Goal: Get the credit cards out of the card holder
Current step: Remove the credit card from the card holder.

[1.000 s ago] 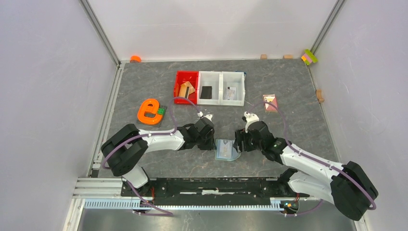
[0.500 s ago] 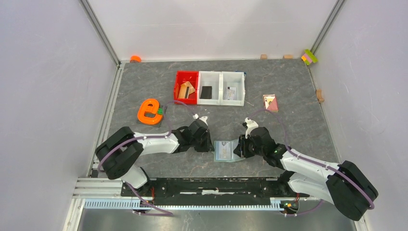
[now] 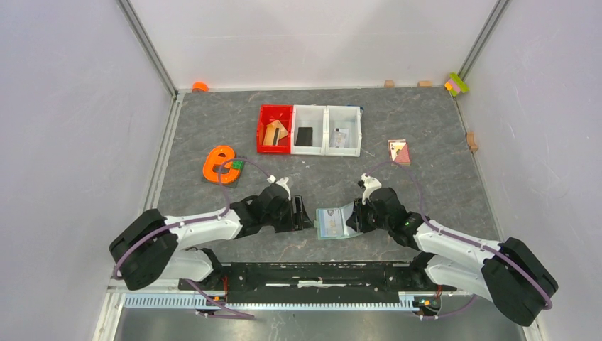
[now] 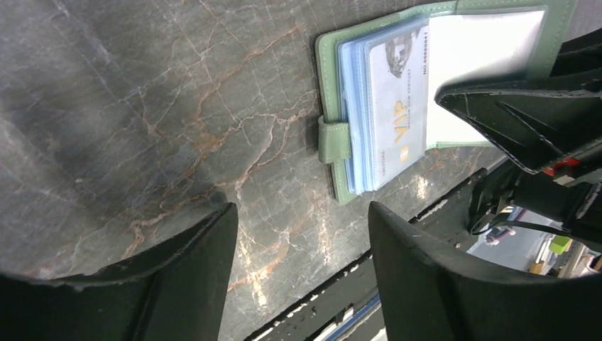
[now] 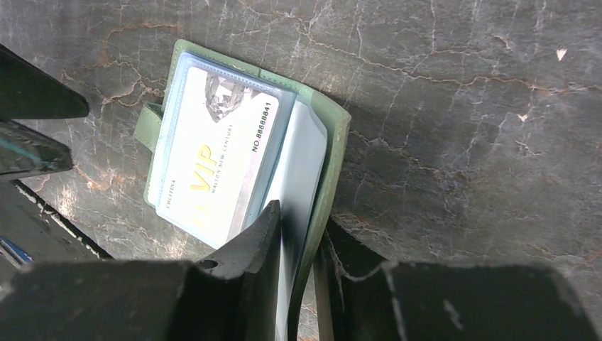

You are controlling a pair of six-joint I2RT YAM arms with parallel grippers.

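Note:
The sage-green card holder [image 3: 329,224] lies open on the grey table between my two grippers, its tab [image 4: 334,140] pointing left. A pale blue-white credit card [image 5: 216,156] marked VIP sits in its clear pockets, seen also in the left wrist view [image 4: 394,106]. My right gripper [image 5: 299,220] is shut on the holder's right flap [image 5: 334,142], one finger inside and one outside. My left gripper [image 4: 302,213] stands open just left of the holder, touching nothing. In the top view the left gripper [image 3: 304,219] and right gripper [image 3: 353,219] flank the holder.
At the back stand a red bin [image 3: 264,121] with a tan-gold card and two white bins [image 3: 326,112] with a dark and a pale card. An orange object [image 3: 220,165] lies at the left, a pink square item [image 3: 399,151] at the right. The black rail [image 3: 319,273] runs close in front of the holder.
My left gripper has let go of the holder, opened and drawn back to the left. My right gripper has closed on the holder's right flap, and the holder now lies spread open.

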